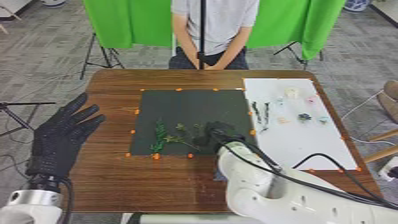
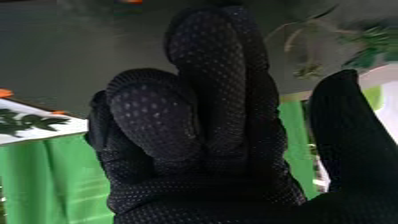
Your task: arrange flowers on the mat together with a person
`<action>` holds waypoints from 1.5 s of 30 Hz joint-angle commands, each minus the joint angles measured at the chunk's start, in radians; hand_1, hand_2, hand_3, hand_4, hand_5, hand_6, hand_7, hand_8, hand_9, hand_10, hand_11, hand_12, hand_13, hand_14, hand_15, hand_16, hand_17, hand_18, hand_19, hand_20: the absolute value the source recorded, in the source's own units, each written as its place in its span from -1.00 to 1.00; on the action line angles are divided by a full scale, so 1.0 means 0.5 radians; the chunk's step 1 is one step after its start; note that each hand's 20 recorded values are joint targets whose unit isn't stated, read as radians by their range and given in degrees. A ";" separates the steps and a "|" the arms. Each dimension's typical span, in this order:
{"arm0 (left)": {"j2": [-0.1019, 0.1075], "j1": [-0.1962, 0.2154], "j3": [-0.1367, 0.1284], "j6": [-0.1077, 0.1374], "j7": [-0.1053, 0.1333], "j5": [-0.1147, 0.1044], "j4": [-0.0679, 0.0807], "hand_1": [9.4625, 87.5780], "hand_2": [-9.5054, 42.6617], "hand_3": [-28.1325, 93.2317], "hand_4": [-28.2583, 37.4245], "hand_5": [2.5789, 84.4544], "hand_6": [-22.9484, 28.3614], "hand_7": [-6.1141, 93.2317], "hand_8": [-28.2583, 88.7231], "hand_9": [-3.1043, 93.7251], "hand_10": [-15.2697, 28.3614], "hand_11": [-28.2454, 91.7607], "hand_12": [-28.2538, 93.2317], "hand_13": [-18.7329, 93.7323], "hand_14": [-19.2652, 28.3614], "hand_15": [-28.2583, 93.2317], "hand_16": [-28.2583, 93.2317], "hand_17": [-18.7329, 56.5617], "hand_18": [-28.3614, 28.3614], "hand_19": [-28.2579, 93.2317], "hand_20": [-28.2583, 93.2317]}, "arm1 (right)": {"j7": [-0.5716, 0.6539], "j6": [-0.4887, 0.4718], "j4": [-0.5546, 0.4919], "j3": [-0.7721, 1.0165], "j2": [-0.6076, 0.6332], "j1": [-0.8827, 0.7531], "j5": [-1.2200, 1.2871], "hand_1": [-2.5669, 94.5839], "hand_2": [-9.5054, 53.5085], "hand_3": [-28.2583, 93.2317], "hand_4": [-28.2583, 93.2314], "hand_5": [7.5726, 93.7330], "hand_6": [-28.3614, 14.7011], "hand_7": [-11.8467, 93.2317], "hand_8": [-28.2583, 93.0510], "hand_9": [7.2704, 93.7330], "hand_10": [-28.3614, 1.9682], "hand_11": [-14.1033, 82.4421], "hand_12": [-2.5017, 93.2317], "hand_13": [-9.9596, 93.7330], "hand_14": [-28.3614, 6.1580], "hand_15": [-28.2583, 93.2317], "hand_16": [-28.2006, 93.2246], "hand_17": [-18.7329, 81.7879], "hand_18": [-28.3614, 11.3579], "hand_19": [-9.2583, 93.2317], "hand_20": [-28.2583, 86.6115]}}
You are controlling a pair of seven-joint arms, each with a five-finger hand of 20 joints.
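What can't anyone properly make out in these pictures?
- Head view: whatever lies on the dark mat beneath the right hand, hidden by its glove.
- Head view: what kinds the pale flowers on the white sheet are; too small.
- Right wrist view: the rest of the green sprig, cut off by the edge.
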 commanded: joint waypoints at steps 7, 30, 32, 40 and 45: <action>-0.056 -0.047 0.000 -0.024 -0.098 0.023 0.024 -0.67 -0.29 0.70 -0.88 -0.21 0.18 -0.69 -0.66 -0.27 0.44 -0.21 -0.38 -0.27 0.77 0.21 -0.66 -0.74 0.62 0.10 -0.30 | -0.102 -0.116 0.064 0.023 -0.158 -0.069 0.084 -0.45 -0.32 0.45 -0.86 0.83 0.18 -0.54 -0.76 1.00 -0.04 -0.04 -0.58 0.81 0.02 0.52 -0.18 0.30 -0.94 1.00 -0.06; 0.035 0.190 -0.074 0.060 0.154 -0.070 -0.025 -0.68 -0.29 0.70 -0.88 -0.21 0.19 -0.69 -0.66 -0.27 0.44 -0.21 -0.37 -0.27 0.77 0.21 -0.67 -0.74 0.62 0.10 -0.30 | -0.229 0.330 -0.352 0.649 0.267 -0.457 0.046 -0.45 -0.32 0.46 -0.85 0.85 0.20 -0.53 -0.76 1.00 -0.05 -0.03 -0.58 0.82 -0.01 0.52 -0.19 0.29 -0.97 1.00 -0.06; 0.014 0.198 -0.114 0.053 0.131 -0.063 -0.029 -0.68 -0.30 0.70 -0.88 -0.21 0.19 -0.69 -0.66 -0.27 0.44 -0.21 -0.38 -0.27 0.77 0.21 -0.66 -0.74 0.62 0.10 -0.30 | -0.293 0.451 -0.398 0.828 0.341 -0.591 0.094 -0.45 -0.31 0.46 -0.85 0.79 0.18 -0.55 -0.74 1.00 -0.06 -0.10 -0.56 0.78 -0.05 0.52 -0.20 0.25 -0.97 1.00 -0.10; -0.028 0.239 -0.195 0.036 0.110 -0.056 -0.027 -0.70 -0.29 0.69 -0.91 -0.21 0.18 -0.69 -0.66 -0.27 0.44 -0.21 -0.38 -0.27 0.77 0.21 -0.66 -0.73 0.63 0.11 -0.29 | -0.690 0.889 -0.475 1.572 0.499 -1.177 0.631 -0.47 -0.30 0.48 -0.86 0.65 0.15 -0.55 -0.73 0.79 -0.30 -0.24 -0.57 0.59 -0.26 0.45 -0.26 0.06 -0.92 0.95 -0.34; -0.007 0.268 -0.186 0.042 0.167 -0.053 -0.018 -0.72 -0.29 0.68 -0.95 -0.21 0.18 -0.69 -0.66 -0.28 0.44 -0.22 -0.38 -0.27 0.77 0.20 -0.66 -0.74 0.63 0.10 -0.30 | -1.204 1.045 -0.446 1.912 0.550 -1.519 1.056 -0.50 -0.28 0.52 -0.88 0.46 0.14 -0.54 -0.73 0.56 -0.42 -0.30 -0.60 0.41 -0.41 0.41 -0.32 -0.13 -0.87 0.74 -0.40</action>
